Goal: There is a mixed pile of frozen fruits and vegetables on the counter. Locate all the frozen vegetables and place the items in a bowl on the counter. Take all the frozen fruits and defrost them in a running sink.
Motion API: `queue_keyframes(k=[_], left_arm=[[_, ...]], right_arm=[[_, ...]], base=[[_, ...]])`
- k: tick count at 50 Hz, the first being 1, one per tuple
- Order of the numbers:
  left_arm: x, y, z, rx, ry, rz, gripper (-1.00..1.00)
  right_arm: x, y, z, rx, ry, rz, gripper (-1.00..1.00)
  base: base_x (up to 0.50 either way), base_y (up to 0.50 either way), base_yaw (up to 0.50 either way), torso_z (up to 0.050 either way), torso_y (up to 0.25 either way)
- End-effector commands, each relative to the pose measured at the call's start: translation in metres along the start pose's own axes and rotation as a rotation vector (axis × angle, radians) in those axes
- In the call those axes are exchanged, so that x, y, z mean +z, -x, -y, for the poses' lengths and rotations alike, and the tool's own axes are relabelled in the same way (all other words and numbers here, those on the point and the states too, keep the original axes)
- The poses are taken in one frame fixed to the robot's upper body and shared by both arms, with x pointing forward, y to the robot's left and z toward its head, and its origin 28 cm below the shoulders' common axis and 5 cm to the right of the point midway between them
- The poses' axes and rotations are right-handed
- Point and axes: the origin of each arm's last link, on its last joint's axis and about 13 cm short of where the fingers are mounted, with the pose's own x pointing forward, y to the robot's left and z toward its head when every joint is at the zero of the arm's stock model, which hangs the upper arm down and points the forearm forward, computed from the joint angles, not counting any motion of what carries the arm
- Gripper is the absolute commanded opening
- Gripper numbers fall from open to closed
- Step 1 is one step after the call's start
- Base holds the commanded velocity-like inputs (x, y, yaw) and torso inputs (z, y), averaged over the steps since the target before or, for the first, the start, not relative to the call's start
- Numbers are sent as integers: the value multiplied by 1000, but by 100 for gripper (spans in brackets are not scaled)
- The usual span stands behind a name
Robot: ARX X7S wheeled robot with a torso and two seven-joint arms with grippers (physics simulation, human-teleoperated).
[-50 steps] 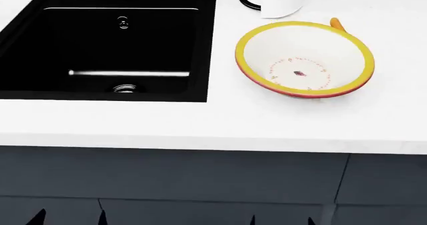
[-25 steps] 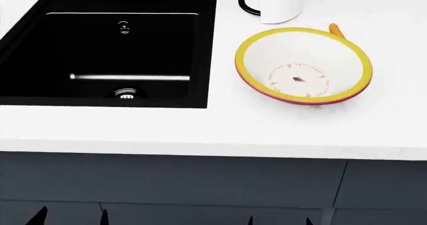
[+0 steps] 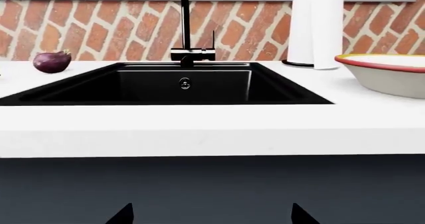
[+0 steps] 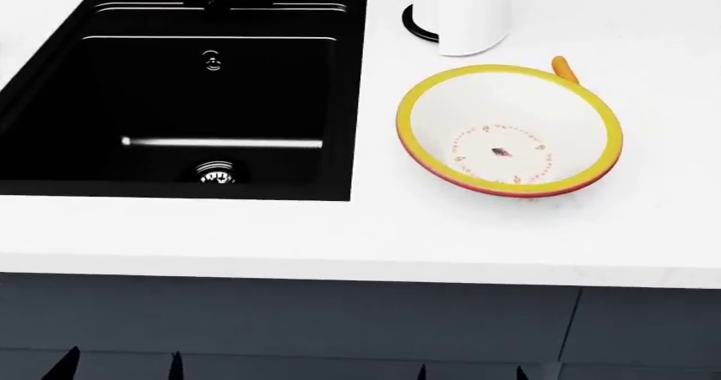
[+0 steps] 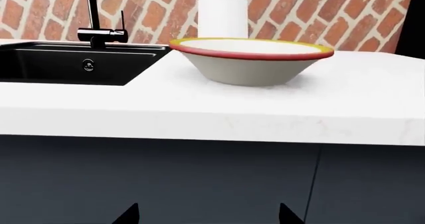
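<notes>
A: What has changed?

B: Over the last second the head view has tilted up: the counter [image 4: 338, 228] front edge sits lower, and the sink [image 4: 181, 93] and bowl [image 4: 509, 131] have slid down the frame. Nothing is picked up yet.

A: The grippers?

B: Both hang low before the cabinets, only finger tips [image 4: 67, 365] showing, spread apart and empty.

A: The items?

B: 1 carrot [image 4: 563, 67] touches the bowl's far rim; the eggplant [image 3: 52, 61] lies beyond the sink's left corner. No pear shows.
</notes>
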Motion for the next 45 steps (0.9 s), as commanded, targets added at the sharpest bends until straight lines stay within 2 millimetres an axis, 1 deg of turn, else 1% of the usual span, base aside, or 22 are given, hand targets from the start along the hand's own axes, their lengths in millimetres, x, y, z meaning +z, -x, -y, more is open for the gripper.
queue_keyframes(k=[1, 5, 9, 10, 12, 13, 14, 17, 22, 26, 29, 34, 37, 41, 42, 43, 45], left_arm=[[0, 0, 0, -6, -1, 0, 100], [0, 1, -1, -5, 8, -3, 100], [0, 0, -1, -6, 0, -28, 100], [4, -3, -1, -5, 13, -33, 100], [7, -3, -3, -23, 15, -40, 100], [9, -3, -5, -9, 43, -57, 100], [12, -3, -6, -8, 28, -59, 100], [33, -4, -8, -16, 16, -49, 100], [71, -3, -10, -56, 11, -4, 100], [88, 1, -9, -83, 3, 9, 100], [102, 3, -13, -85, -10, 4, 100], [113, 1, -16, -99, -18, -18, 100], [125, 1, -19, -115, -15, -14, 100], [137, -4, -23, -120, -25, -11, 100], [140, -6, -25, -148, -20, -22, 100], [147, -11, -30, -125, -29, -5, 100], [153, -14, -33, -129, -23, -8, 100]], right_arm=[[0, 0, -1, -1, 10, 1, 100], [1, 0, -1, 1, 8, 6, 100], [2, -1, -1, 3, -2, -12, 100], [7, -1, -1, -4, 46, -9, 100], [13, -2, 0, -1, 9, 7, 100], [18, -2, -1, -1, 21, 10, 100], [22, -2, -1, -1, 25, 9, 100], [39, -2, -1, 10, 65, 29, 100], [74, -4, 14, -23, 95, 69, 100], [88, -2, 22, -34, 78, 73, 100], [104, 1, 29, -37, 67, 83, 100], [123, 4, 40, -49, 94, 87, 100], [138, 4, 46, -34, 105, 89, 100], [153, 2, 53, -36, 129, 87, 100], [156, 2, 56, -38, 123, 85, 100], [161, 2, 61, -55, 114, 89, 100], [170, -1, 68, -70, 119, 71, 100]], base=[[0, 0, 0, 50, 0], [0, 0, 0, 50, 0], [0, 0, 0, 0, 0], [0, 0, 0, 0, 0], [0, 0, 0, 0, 0], [0, 0, 0, 0, 0], [0, 0, 0, 0, 0], [0, 0, 0, 0, 0], [0, 0, 0, 0, 0], [0, 0, 0, 0, 0], [0, 0, 0, 0, 0], [0, 0, 0, 0, 0], [0, 0, 0, 0, 0], [0, 0, 0, 0, 0], [0, 0, 0, 0, 0], [0, 0, 0, 0, 0], [0, 0, 0, 0, 0]])
